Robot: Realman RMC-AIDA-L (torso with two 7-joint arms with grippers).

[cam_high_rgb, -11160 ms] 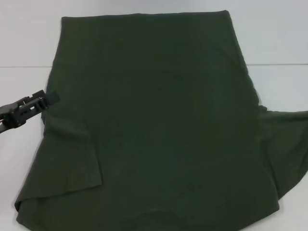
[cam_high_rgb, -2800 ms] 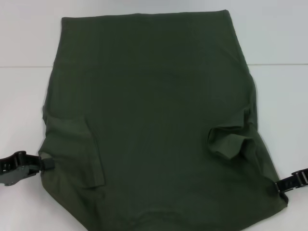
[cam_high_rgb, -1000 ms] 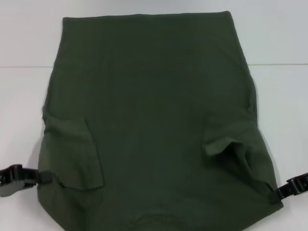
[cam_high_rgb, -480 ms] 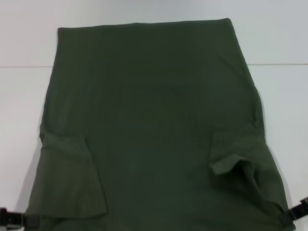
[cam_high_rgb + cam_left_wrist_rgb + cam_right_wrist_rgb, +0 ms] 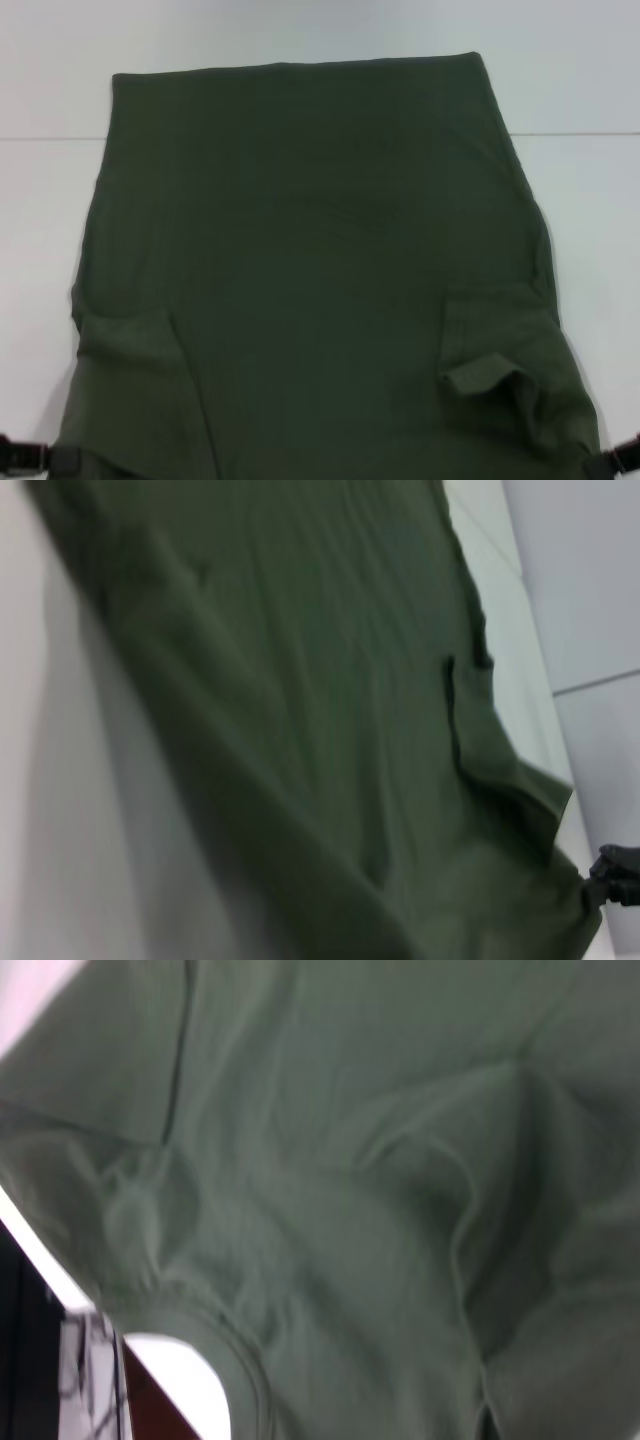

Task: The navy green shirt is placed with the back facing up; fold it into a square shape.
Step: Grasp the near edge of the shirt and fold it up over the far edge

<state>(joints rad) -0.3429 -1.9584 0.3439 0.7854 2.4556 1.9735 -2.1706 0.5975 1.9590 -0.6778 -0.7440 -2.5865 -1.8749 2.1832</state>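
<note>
- the shirt (image 5: 320,270) is spread plain side up on the white table (image 5: 590,230), taking up most of the head view, with its straight far edge lying well up the table and the near end running out of the bottom of the picture.
- both sleeves are folded in over the body of the shirt: the left sleeve flap (image 5: 135,390) lies flat near the shirt's left edge, and the right sleeve flap (image 5: 490,375) sits a bit crumpled near the right edge, its cuff curled up.
- the left gripper (image 5: 35,460) is right at the shirt's near left corner, clamped onto the fabric edge there as far as i can see; only its dark tip shows at the bottom of the head view.
- the right gripper (image 5: 612,460) is at the shirt's near right corner, pinching that corner. it also turns up small and dark in the left wrist view (image 5: 612,878), with the cloth pulled to a point where it meets the fingers.
- in the left wrist view the shirt (image 5: 330,730) hangs or stretches as a slanted sheet across the table (image 5: 60,810), looking lifted at the held end.
- the right wrist view is basically all shirt (image 5: 380,1210), wrinkled and close up, with the ribbed collar (image 5: 235,1360) curving by one edge. no fingers visible in that one.
</note>
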